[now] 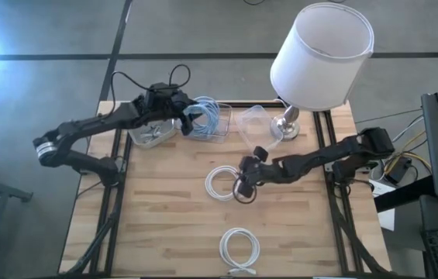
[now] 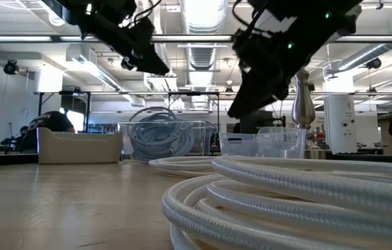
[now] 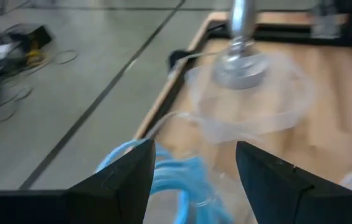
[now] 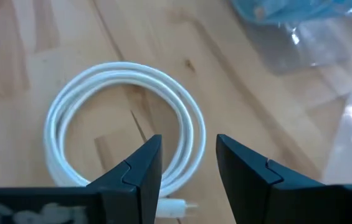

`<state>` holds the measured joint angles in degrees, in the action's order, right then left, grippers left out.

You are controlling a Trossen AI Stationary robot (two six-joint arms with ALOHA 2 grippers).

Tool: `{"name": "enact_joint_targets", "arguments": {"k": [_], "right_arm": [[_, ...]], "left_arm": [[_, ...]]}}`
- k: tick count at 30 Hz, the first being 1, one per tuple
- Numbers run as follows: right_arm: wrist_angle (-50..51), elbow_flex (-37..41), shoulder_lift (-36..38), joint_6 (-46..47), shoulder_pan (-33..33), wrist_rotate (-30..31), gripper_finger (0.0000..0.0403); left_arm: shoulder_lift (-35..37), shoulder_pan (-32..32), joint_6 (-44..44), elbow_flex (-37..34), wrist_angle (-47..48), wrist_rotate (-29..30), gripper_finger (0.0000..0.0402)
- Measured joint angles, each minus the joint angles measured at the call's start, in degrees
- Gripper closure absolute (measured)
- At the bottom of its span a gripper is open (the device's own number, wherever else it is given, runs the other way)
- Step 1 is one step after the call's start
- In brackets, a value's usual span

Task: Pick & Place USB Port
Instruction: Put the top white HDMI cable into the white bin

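Observation:
A coiled white USB cable (image 1: 220,183) lies flat on the wooden table, and my right gripper (image 1: 240,186) hovers open just over its right side. In the right wrist view (image 4: 188,162) the fingers stand apart above the coil (image 4: 126,70) without touching it. A second white coil (image 1: 239,248) lies near the table's near edge and fills the foreground of the low view (image 2: 286,201). My left gripper (image 1: 191,116) is open above a clear bin holding blue cable (image 1: 211,116); the blue loops (image 3: 182,177) show between its fingers.
An empty clear container (image 1: 253,124) lies tipped beside the lamp's metal base (image 1: 287,128), under a large white shade (image 1: 321,54). An opaque beige bin (image 1: 153,133) sits to the left of the blue-cable bin. Bare wood lies between the two white coils.

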<state>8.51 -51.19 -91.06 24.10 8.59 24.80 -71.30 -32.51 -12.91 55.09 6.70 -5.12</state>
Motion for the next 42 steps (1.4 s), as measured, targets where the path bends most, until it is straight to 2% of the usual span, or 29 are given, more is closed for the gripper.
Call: {"name": "enact_joint_targets", "arguments": {"k": [9, 13, 22, 28, 34, 42], "right_arm": [[-2.40, -2.40, -9.92, 3.47, -1.59, -1.14, 0.0261], [-2.29, -3.51, -12.33, 5.07, -3.20, -5.24, 0.0266], [-2.05, -5.19, -15.77, 5.99, -4.69, -7.32, 0.0277], [-1.04, -5.17, -15.70, 5.83, -5.08, -8.39, 0.0291], [2.96, -5.19, -15.74, 5.49, -5.30, -8.36, 0.0314], [4.57, -5.40, -15.68, 2.54, -5.28, -8.54, 0.0380]], "left_arm": [[2.94, 7.90, 2.40, -0.18, 2.04, -0.38, 0.0175], [4.03, 10.91, 2.57, -1.88, 2.38, 0.04, 0.0175], [5.27, 12.78, 3.91, -5.73, 0.68, 0.80, 0.0177], [5.30, 12.76, 3.93, -6.92, 0.68, 3.72, 0.0177], [5.30, 12.76, 3.78, -6.94, 0.57, 3.71, 0.0177], [5.30, 12.76, 3.73, -6.93, 0.59, 3.71, 0.0177]]}}
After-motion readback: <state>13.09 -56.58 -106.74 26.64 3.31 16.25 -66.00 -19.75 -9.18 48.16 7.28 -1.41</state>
